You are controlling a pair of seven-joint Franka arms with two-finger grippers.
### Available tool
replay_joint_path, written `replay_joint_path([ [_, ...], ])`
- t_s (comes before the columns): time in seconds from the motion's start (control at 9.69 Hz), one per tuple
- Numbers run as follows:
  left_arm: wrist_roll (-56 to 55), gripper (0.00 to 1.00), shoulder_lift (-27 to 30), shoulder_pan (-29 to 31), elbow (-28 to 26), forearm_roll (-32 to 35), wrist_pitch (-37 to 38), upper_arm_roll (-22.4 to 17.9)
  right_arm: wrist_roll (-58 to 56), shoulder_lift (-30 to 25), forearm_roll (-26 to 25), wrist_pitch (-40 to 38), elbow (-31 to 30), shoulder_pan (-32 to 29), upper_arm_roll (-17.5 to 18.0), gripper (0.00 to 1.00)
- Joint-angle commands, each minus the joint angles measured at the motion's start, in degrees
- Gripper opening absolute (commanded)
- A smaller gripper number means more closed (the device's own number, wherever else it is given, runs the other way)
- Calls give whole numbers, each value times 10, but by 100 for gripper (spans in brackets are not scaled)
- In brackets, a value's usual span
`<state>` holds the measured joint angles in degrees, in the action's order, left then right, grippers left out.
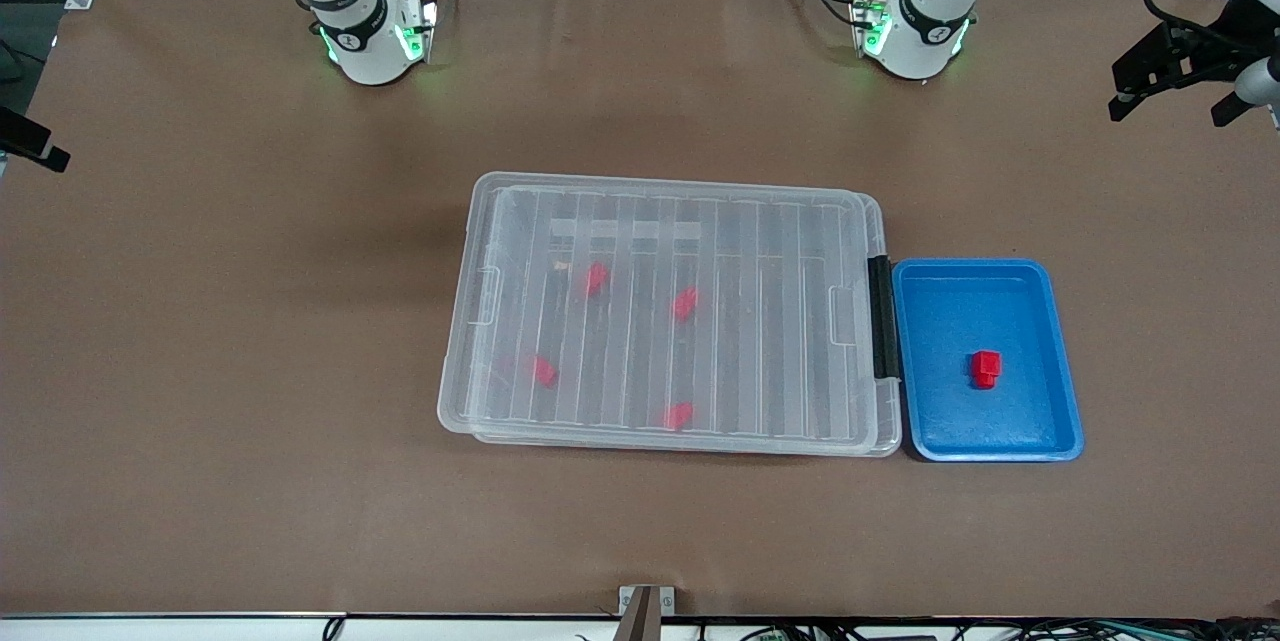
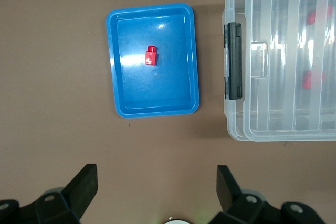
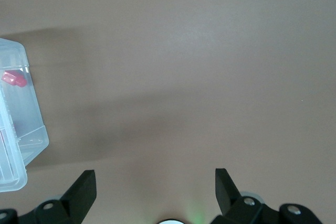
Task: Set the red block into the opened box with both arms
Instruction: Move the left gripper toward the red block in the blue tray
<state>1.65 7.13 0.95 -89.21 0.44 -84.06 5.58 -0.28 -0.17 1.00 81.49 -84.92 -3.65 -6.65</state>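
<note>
A red block (image 1: 986, 368) (image 2: 151, 55) lies alone in the blue tray (image 1: 1040, 421) (image 2: 178, 103). The clear box (image 1: 760, 321) (image 2: 278, 77) sits mid-table with its ribbed lid lying flat on it. Several more red blocks (image 1: 596, 278) show through the lid. Its black handle strip (image 1: 881, 316) faces the tray. My left gripper (image 1: 1170, 106) (image 2: 156, 174) hangs open and empty over bare table at the left arm's end. My right gripper (image 3: 155, 178) is open and empty over bare table at the right arm's end, with a corner of the box (image 3: 16, 145) in its view.
The blue tray stands a small gap away from the box's handle side. Brown table surface (image 1: 250, 321) runs all around both. The arms' green-lit bases (image 1: 370, 36) (image 1: 915, 26) stand along the edge farthest from the front camera. A small bracket (image 1: 645, 606) sits at the nearest edge.
</note>
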Motion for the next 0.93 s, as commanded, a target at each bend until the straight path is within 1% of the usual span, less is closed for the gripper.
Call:
replay_joint_path([
  [0.0,-2,100,-10,1,-4,-1,13,-3,-6,-6,8,-1,-4,-9,5,100],
  [0.1,-2,100,-12,4,-2,0,14,-6,-6,-7,8,-1,-4,-9,5,100],
  [0.21,-2,100,-31,3,17,0,14,-7,-6,-7,8,-1,-4,-9,5,100],
  [0.41,-6,100,-59,6,14,1,7,-8,-6,-7,8,0,-4,-9,5,100],
  [0.52,-9,100,-83,13,12,8,-15,-8,-5,-6,8,2,-4,-8,5,100],
  [0.72,-10,100,-129,22,-32,10,-94,-7,-8,-6,19,3,-7,3,10,100],
  [0.83,-10,100,-148,21,-60,10,-146,-7,-9,1,20,9,-9,33,10,100],
])
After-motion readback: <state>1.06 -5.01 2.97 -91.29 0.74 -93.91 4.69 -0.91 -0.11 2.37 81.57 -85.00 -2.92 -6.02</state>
